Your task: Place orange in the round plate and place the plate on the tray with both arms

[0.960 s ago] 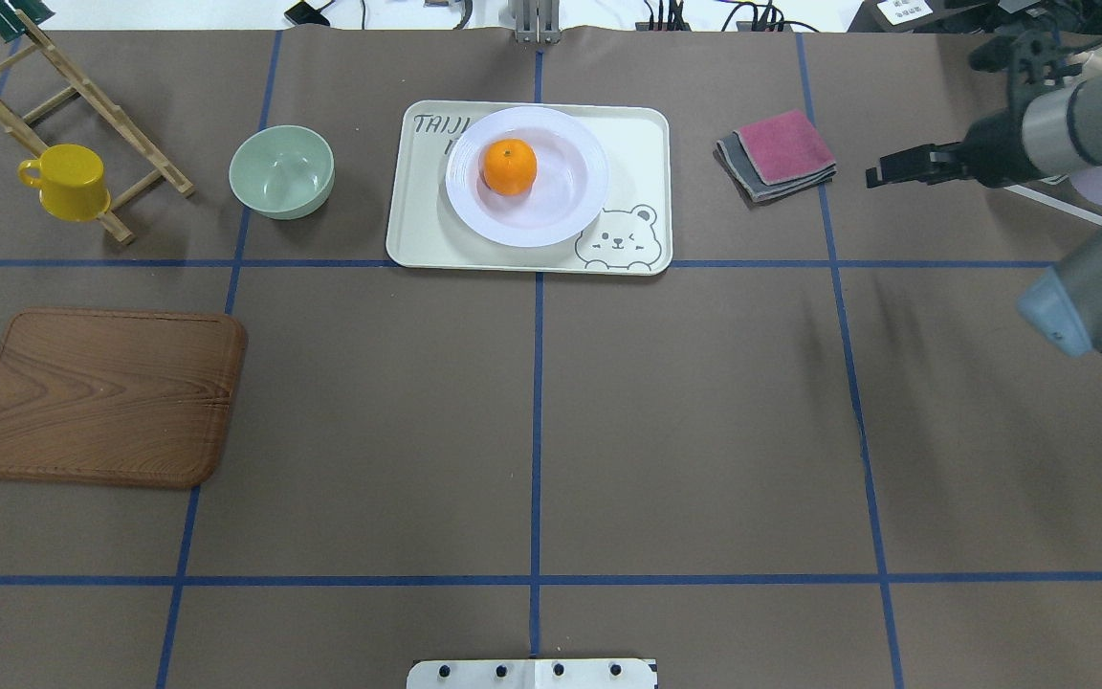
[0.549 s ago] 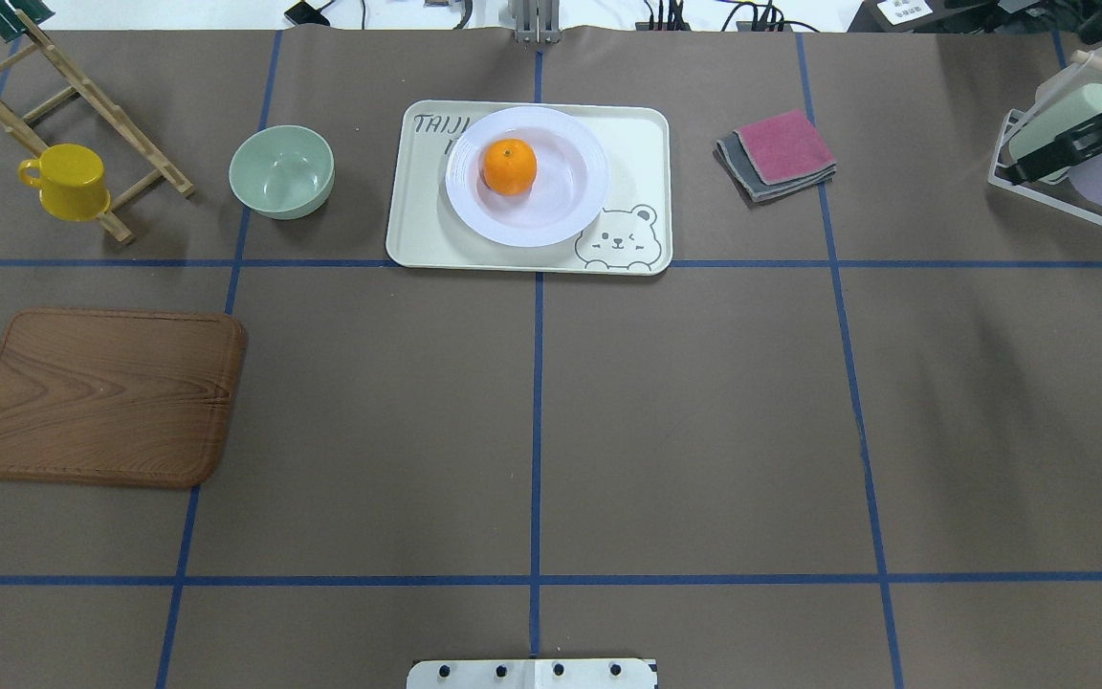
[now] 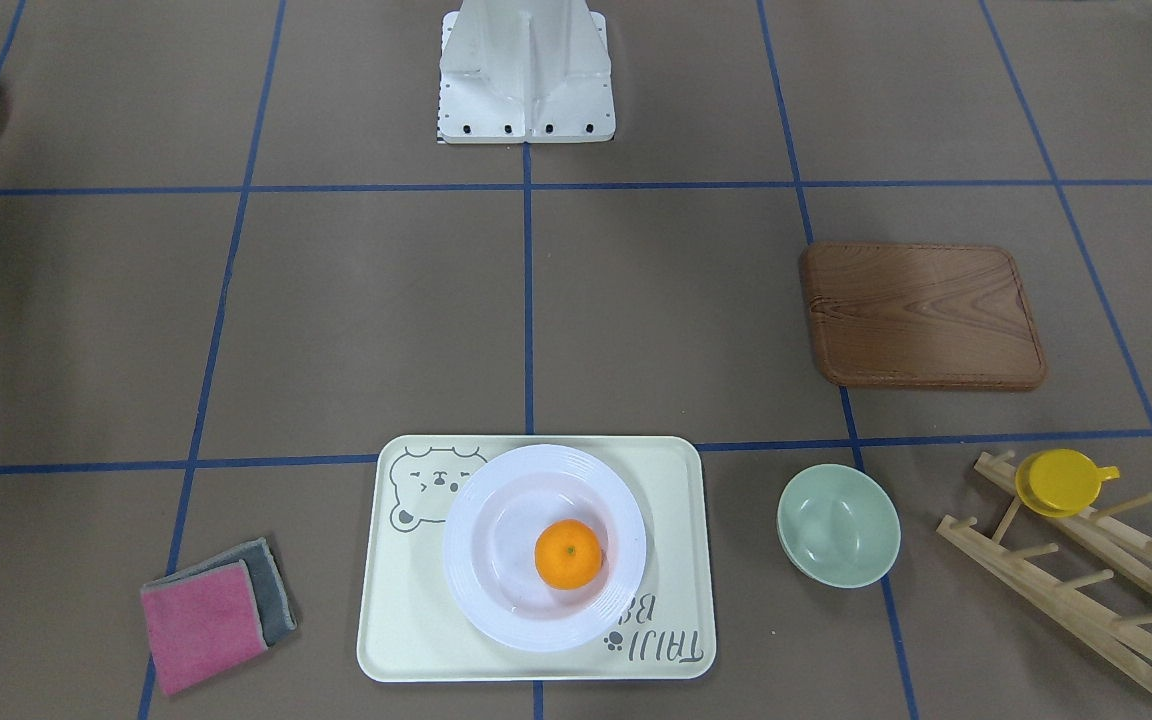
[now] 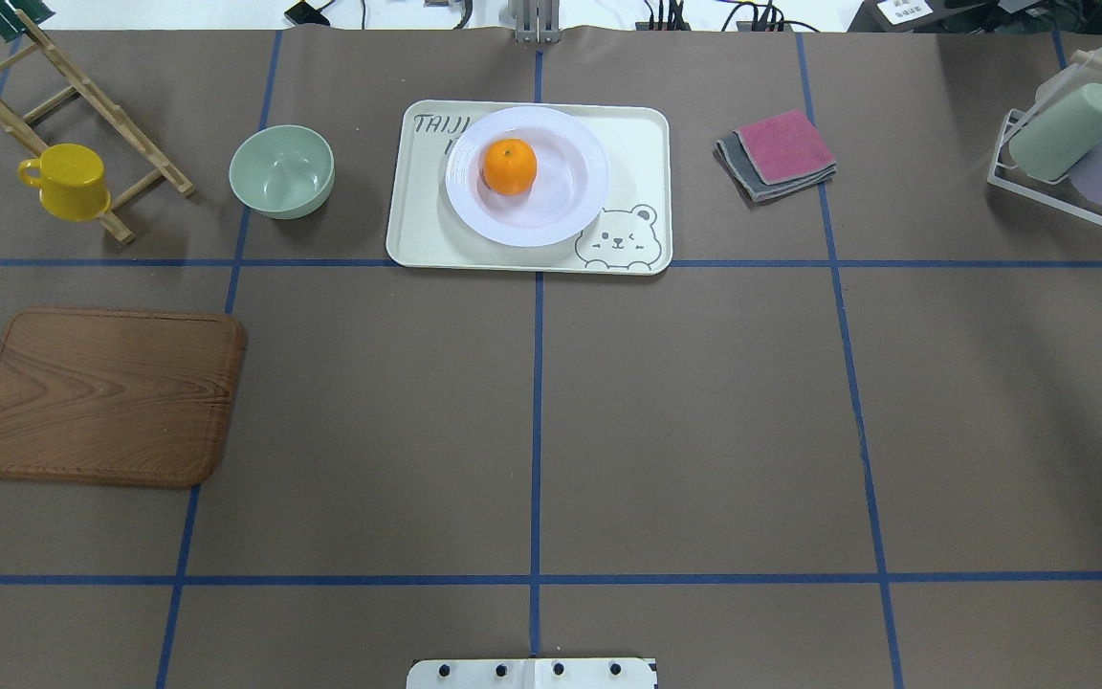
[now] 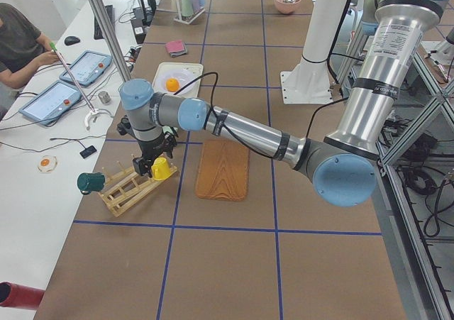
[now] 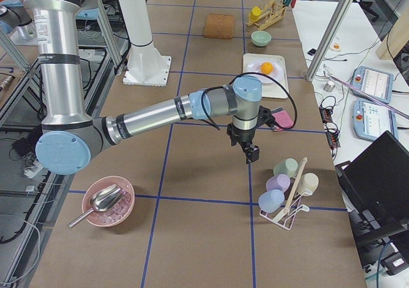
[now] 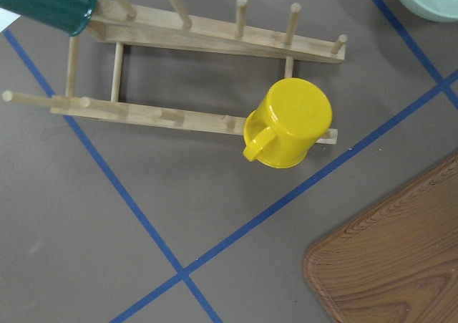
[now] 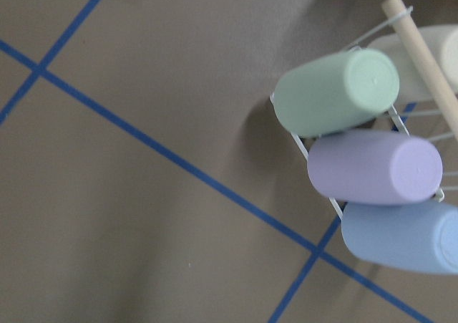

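Note:
The orange (image 4: 510, 166) lies inside the round plate (image 4: 551, 226), a little off its centre. The plate rests on the cream tray (image 4: 417, 239) at the far middle of the table. The front-facing view shows the same: orange (image 3: 568, 553), plate (image 3: 496, 592), tray (image 3: 406, 640). Neither arm is near them. My left gripper (image 5: 150, 165) shows only in the exterior left view, hanging over the wooden rack by the yellow cup; it is open. My right gripper (image 6: 250, 154) shows only in the exterior right view, above the table beside the cup rack; it is open too.
A pale-green bowl (image 4: 281, 170) stands left of the tray. A yellow cup (image 4: 68, 180) hangs on a wooden rack (image 4: 92, 96). Also here: a wooden board (image 4: 106, 397), folded cloths (image 4: 779, 153), a wire rack of pastel cups (image 4: 1077, 144), a pink bowl with scoop (image 6: 107, 202), a person (image 5: 18, 43).
In the overhead view my right arm has drawn back to the right and left the frame, uncovering the rack of pastel cups. Orange, plate and tray have not moved.

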Tool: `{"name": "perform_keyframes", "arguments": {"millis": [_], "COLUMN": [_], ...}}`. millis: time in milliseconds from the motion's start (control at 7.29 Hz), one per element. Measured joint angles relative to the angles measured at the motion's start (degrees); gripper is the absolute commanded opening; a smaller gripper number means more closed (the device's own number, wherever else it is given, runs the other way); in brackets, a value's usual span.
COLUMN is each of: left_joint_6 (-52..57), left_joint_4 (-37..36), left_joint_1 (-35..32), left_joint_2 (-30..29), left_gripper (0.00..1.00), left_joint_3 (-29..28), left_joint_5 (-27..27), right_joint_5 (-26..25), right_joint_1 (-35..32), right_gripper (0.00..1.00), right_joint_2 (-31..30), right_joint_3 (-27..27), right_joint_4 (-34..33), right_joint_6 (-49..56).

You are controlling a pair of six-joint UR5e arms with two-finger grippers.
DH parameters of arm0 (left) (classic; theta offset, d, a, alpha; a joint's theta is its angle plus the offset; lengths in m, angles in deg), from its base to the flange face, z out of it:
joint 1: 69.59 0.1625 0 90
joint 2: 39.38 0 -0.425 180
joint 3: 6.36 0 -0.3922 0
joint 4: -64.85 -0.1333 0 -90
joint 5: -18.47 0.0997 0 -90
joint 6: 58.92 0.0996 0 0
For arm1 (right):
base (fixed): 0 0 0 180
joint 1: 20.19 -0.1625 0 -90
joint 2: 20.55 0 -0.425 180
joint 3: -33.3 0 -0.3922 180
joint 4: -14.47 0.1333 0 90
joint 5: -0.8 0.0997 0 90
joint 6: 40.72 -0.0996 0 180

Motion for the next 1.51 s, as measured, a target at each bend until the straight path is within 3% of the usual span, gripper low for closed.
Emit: {"name": "perform_keyframes", "arguments": {"millis": [274,549,1234,1509], "left_joint_6": [0.24,-0.32,-6.16,-6.06], "left_joint_4": [1.98,5.16,5.93,6.18], "left_joint_1": [-2.09,-2.36,-2.25,-2.22], "left_joint_2": [2.21,4.55,4.95,6.68], "left_gripper": [0.99,0.99,0.99,0.99], "left_joint_3": [-2.68,-3.1,-1.59,1.29], "left_joint_5": [-4.36,-5.0,-3.79,-0.04], "right_joint_5": [2.87,4.56,5.85,5.97], "right_joint_1": [-1.27,-1.85,-2.18,-2.27], "right_gripper": [1.0,1.0,1.0,1.0], "right_joint_2": [-2.69,-3.8,-6.44,-5.82], "right_joint_3": [0.29,0.53,3.28,3.77], "right_joint_4": [-0.22,-0.25,-0.25,-0.2], "right_joint_6": [1.36,1.48,1.2,1.2]}}
